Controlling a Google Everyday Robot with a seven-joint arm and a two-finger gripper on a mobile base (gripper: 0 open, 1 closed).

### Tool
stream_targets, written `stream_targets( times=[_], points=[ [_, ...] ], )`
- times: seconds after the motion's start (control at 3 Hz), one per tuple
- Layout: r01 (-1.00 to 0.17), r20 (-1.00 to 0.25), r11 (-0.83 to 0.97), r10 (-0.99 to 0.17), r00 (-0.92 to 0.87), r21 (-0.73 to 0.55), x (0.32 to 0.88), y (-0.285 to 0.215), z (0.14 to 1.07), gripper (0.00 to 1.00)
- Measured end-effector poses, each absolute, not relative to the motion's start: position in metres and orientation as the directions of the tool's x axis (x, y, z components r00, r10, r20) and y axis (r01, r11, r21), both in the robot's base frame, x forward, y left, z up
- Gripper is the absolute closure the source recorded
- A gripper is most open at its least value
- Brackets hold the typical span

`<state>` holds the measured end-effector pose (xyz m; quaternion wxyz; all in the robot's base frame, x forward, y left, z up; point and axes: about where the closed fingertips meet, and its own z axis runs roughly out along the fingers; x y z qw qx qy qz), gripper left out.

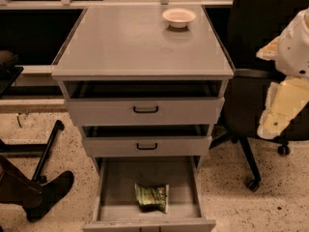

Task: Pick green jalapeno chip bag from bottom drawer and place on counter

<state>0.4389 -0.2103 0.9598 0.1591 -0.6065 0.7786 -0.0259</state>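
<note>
The green jalapeno chip bag (152, 197) lies crumpled on the grey floor of the open bottom drawer (112, 187), near its front middle. The counter (130, 42) is the flat grey top of the cabinet. My gripper (276, 121), on the cream-white arm, hangs at the right edge of the view. It is to the right of the cabinet, at about the height of the top drawer, well above and to the right of the bag. It holds nothing that I can see.
A round white bowl (179, 17) stands at the back right of the counter. The two upper drawers (145, 111) with black handles stand slightly open. A black office chair (251, 100) is behind my arm on the right. A person's dark shoe (48, 192) is on the floor at left.
</note>
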Motion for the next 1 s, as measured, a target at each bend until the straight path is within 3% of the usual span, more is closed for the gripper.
stream_targets(
  times=[0.67, 1.0],
  points=[
    [-0.951, -0.295, 0.258, -0.934, -0.201, -0.168, 0.443, -0.167, 0.844, 0.0],
    [-0.937, -0.322, 0.273, -0.926, -0.196, -0.216, 0.455, -0.161, 0.833, 0.0]
  ],
)
